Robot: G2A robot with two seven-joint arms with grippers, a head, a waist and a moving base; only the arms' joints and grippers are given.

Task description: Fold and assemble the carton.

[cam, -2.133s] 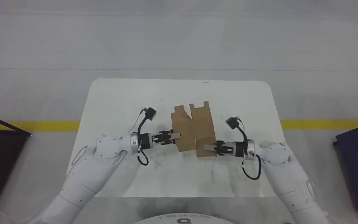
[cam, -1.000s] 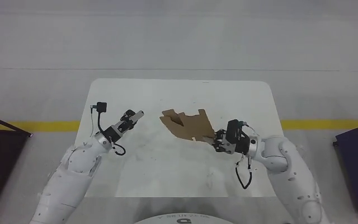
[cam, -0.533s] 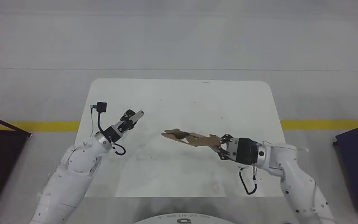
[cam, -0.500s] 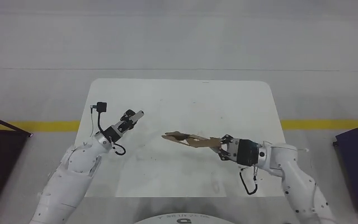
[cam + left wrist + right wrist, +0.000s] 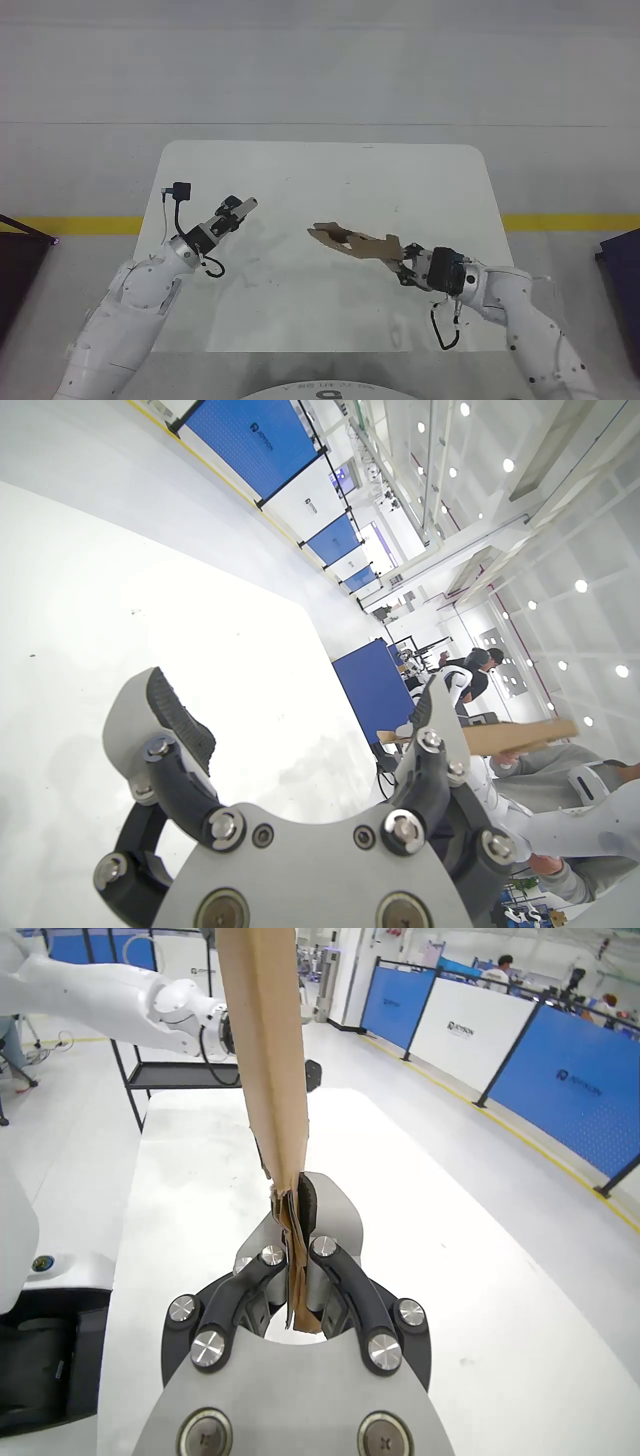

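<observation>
Carton position: You have the carton (image 5: 355, 241) off the surface (image 5: 300, 320), above its middle-right part. It is folded flat and turned nearly edge-on to the top view.
Right claw: Your right claw (image 5: 405, 262) is clamped on one end of the carton. In the right wrist view the pads of the right claw (image 5: 292, 1198) pinch several cardboard layers together, and the rest of the carton (image 5: 270, 1053) runs straight out from them.
Left claw: Your left claw (image 5: 243, 207) is spread apart with nothing in it, over the left part of the surface and well apart from the carton. In the left wrist view the carton (image 5: 520, 736) shows past one finger of the left claw (image 5: 295, 690).
Weight: Treat it as light, since one pinch at the end carries it without visible sag.
Stiffness: The panels look stiff, but expect it to hinge easily along its creases.
Fragility: The edge inside the pads looks ragged, so a harder squeeze would likely crush it further.
Slip: Bare cardboard on ribbed pads should hold well. The long unsupported end could twist in the pinch.
Where to hold: Take the free end with your left claw, on a flat panel beside a crease and not on a loose flap.
</observation>
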